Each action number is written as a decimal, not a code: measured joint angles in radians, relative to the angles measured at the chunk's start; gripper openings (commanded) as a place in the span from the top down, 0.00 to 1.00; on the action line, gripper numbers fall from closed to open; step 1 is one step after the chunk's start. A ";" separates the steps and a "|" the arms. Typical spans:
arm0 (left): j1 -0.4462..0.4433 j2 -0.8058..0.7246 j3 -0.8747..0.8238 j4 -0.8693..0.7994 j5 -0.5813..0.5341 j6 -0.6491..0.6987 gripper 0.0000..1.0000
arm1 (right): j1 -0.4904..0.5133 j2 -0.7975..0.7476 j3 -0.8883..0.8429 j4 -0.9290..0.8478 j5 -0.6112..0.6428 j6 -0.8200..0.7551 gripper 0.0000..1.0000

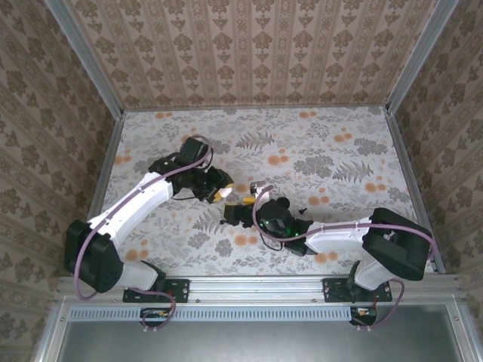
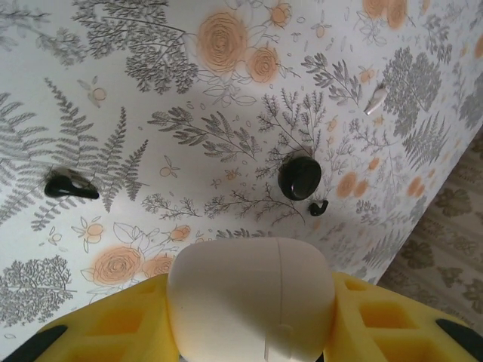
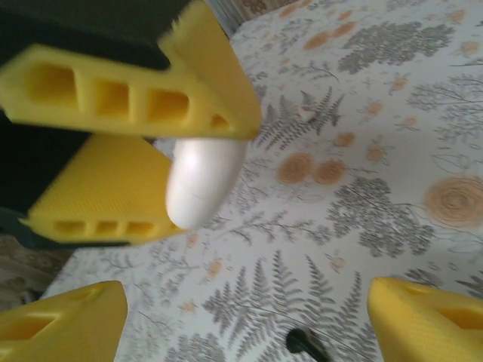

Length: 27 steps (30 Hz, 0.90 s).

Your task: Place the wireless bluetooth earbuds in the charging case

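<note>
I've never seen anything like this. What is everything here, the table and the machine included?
charging case: one, white, gripped between yellow fingers.
earbuds: two, black and tiny, on the table; one right beside the disc, the other well away from it.
disc: one, black and round, on the table.
sliver: one, whitish, on the table, too small to identify.
table: one, covered in a grey and orange floral print.
walls: beige patterned paper, around the table.
arms: two, white and black, left and right.
left pincer: one, yellow fingers, shut on the charging case.
right pincer: one, yellow fingers, open and empty, facing the case.
</note>
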 measured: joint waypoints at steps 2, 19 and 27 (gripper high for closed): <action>0.000 -0.021 -0.028 0.016 -0.003 -0.034 0.68 | -0.014 0.002 0.006 0.030 -0.024 0.026 0.21; -0.004 -0.064 -0.121 0.116 0.022 -0.148 0.69 | -0.105 0.146 0.076 0.126 -0.232 0.179 0.43; -0.005 -0.069 -0.126 0.152 0.028 -0.168 0.68 | -0.134 0.172 0.076 0.208 -0.292 0.208 0.69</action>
